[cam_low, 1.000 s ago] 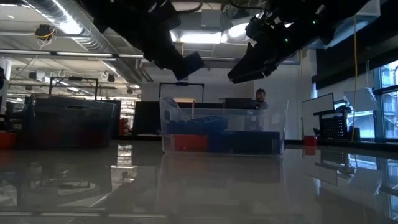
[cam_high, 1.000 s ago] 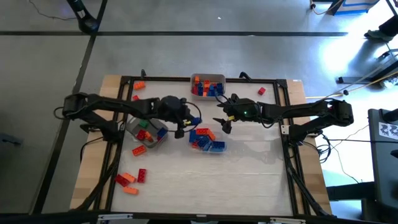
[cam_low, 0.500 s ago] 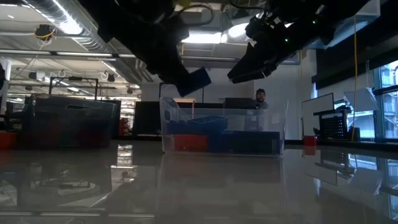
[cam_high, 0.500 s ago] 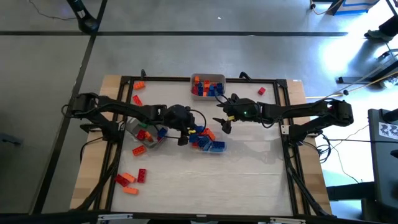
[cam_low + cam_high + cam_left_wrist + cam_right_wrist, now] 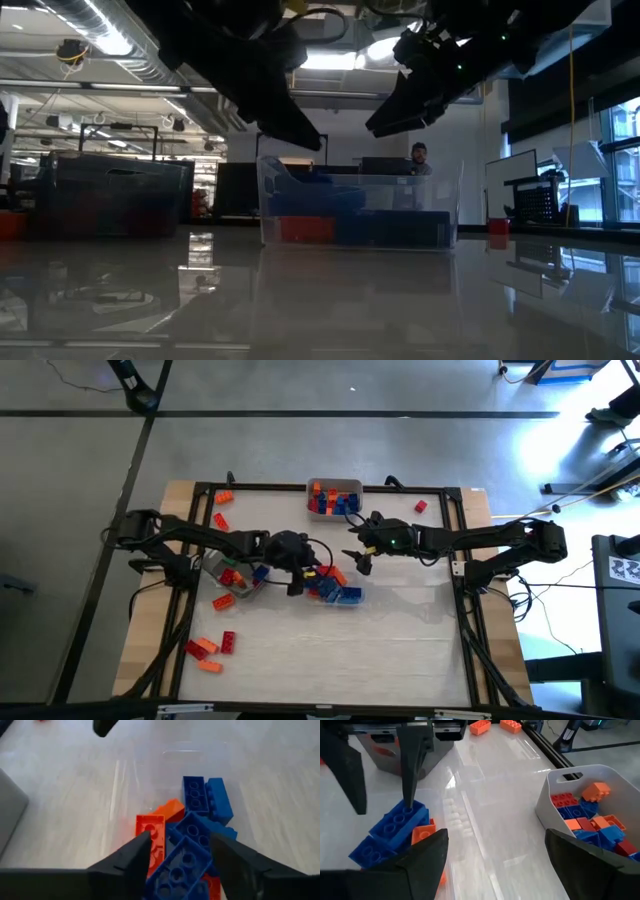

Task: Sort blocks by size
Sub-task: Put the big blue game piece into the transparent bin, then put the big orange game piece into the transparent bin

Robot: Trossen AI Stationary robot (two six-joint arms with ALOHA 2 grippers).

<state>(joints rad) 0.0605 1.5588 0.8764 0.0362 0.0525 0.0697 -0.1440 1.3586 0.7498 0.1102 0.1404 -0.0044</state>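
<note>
Hovering over the clear tray (image 5: 335, 588) at the desk's centre, the left hand (image 5: 297, 575) has its two dark, wedge-shaped fingers (image 5: 127, 860) spread apart and grasps nothing. Between those fingers, in the left wrist view, lies a blue studded brick (image 5: 175, 870) resting on the heap below, apart from both finger tips as far as can be told. Around it sit more glossy plastic blocks (image 5: 192, 817): blue oblongs with rows of round studs, an orange one (image 5: 150, 832) flat beside them, another orange piece tilted behind.

Just to the right, the right hand (image 5: 362, 552) hangs above the desk with its fingers (image 5: 422, 857) wide apart, empty, near the same tray (its wrist view shows the blue bricks (image 5: 395, 827) and an orange one close ahead).

Left of the left hand stands a grey tray (image 5: 233, 572) holding red, green and blue pieces. At the desk's far edge a white rounded bin (image 5: 333, 498) with smooth walls is filled with mixed red, orange and blue blocks. Loose orange and red bricks (image 5: 212, 645) lie near the front left corner, others (image 5: 221, 500) near the far left, and one red piece (image 5: 420, 506) far right. The desk (image 5: 400, 650) surface is pale, smooth and reflective.
</note>
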